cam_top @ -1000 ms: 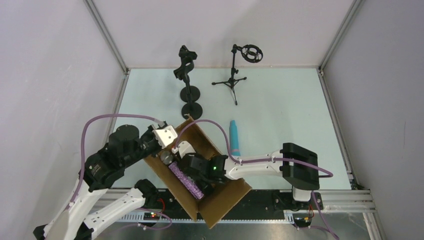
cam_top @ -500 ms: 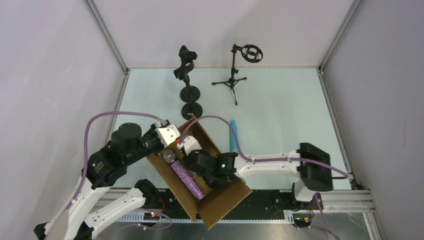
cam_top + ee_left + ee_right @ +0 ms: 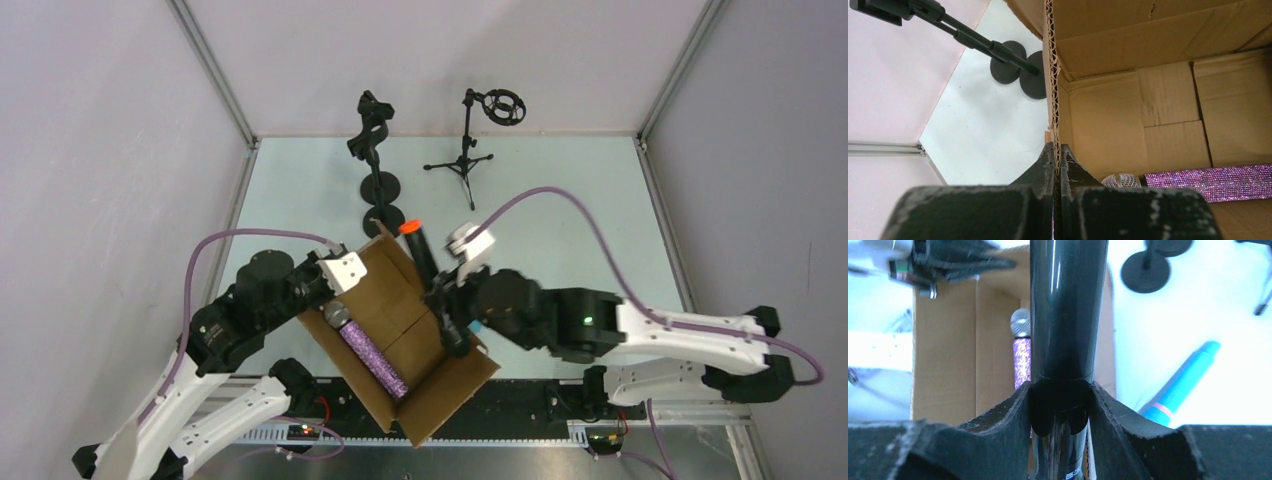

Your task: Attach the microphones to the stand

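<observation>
Black mic point(image 3: 420, 255) w/ orange-red end, pinched in right claw point(image 3: 1060, 390) above cardboard box point(image 3: 385, 290) at frame centre, points long axis up-frame toward clip stand point(image 3: 370, 135), right arm nearer; left claw point(image 3: 1054, 155) clamps box wall.

The black mic point(image 3: 422, 262) in the right gripper point(image 3: 1062, 407) is glossy, with an orange-red end. Left of that gripper, the box point(image 3: 400, 295) is plain brown cardboard. The purple mic point(image 3: 368, 352) in it glitters and has a silver mesh head. Right of the gripper, the turquoise mic point(image 3: 1182, 382) has a thin reddish band. The table point(image 3: 560, 200) is pale mint.
</observation>
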